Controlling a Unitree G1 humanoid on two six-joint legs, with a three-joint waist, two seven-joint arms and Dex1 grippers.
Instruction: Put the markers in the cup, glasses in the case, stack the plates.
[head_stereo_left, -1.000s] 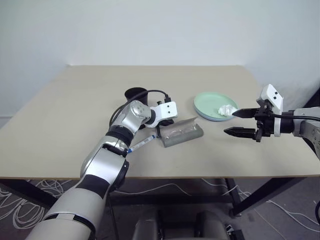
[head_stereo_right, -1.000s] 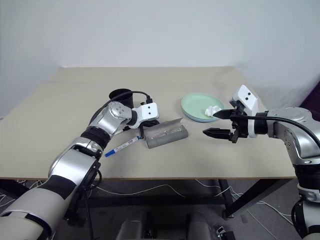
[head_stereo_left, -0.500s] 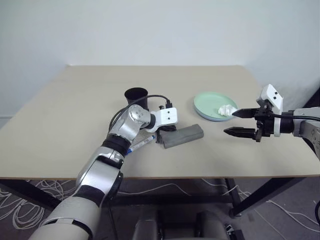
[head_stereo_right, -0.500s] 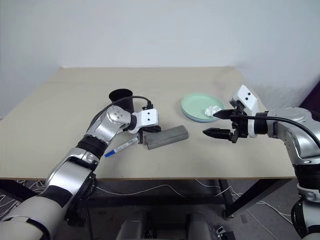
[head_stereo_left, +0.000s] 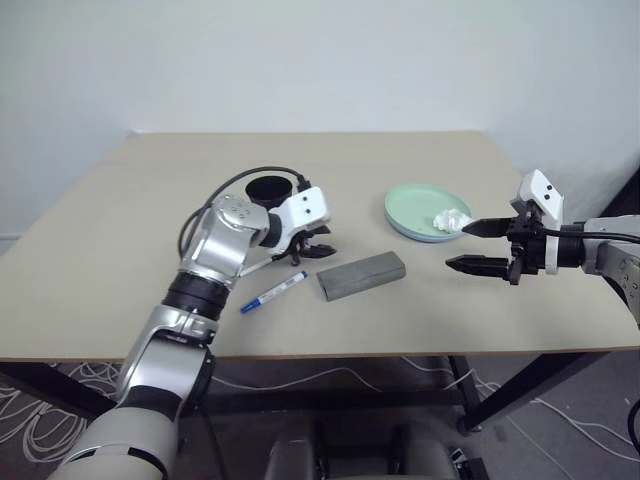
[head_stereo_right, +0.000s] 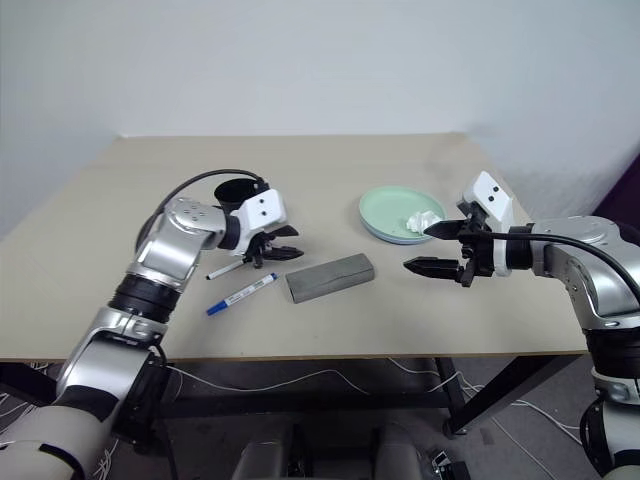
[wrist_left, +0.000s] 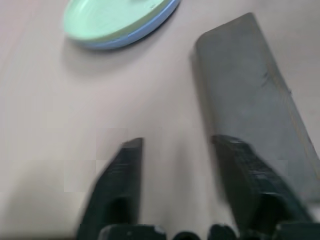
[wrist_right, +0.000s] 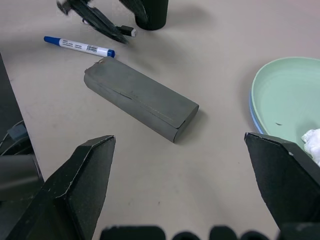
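Now two markers lie near one cup (head_stereo_right: 236, 191): blue-capped marker (head_stereo_right: 241, 294), black-capped marker (head_stereo_right: 224, 269). One shut case (head_stereo_right: 330, 277); two stacked plates (head_stereo_right: 385, 212). Left gripper (head_stereo_right: 281, 245) and right gripper (head_stereo_right: 432, 248) both spread, empty.

Grey case (head_stereo_left: 361, 274), black cup (head_stereo_left: 268, 188), mint green plate (head_stereo_left: 424, 208) stacked on a light blue one, blue-capped white marker (head_stereo_left: 273, 292), beige desk (head_stereo_left: 120, 240).

Silver arms, black-fingered hands, black cables
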